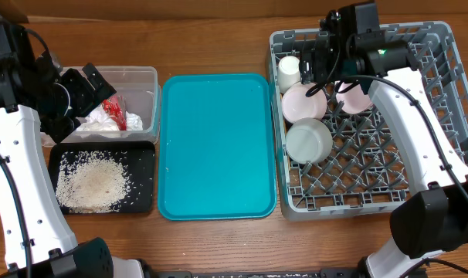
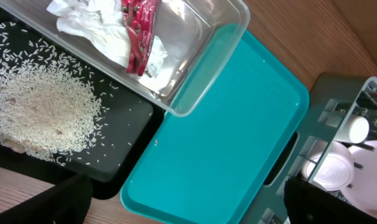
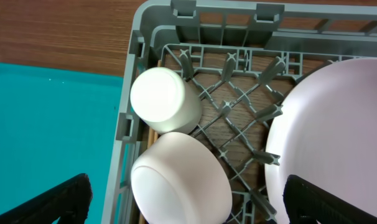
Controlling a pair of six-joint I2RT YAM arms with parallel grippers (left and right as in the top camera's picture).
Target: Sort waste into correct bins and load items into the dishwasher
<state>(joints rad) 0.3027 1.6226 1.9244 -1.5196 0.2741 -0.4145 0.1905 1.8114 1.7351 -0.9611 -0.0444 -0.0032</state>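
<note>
Everything looks sorted: napkin [image 2: 95, 28] and wrapper [image 2: 140, 31] lie in the tub [image 1: 145, 85], rice [image 1: 91, 181] in the black tray [image 1: 141, 158], and cup [image 1: 289, 72], bowls [image 1: 309, 139] and plate [image 3: 331, 137] sit in the rack [image 1: 365, 166]. So the step in hand is probably a clean retreat. The right gripper [image 3: 187, 186] should rise straight up before swinging away, since the plate is just beside one finger and a sideways sweep could knock it (how firmly the pegs hold it I cannot tell; the arm hides much of it from above). That arm reaches over the rack's far corner, wrist pitched down, jaws wide apart and holding nothing, over one of the bowls. The left gripper [image 2: 185, 186] hangs tilted over the tub, jaws likewise spread and empty.
</note>
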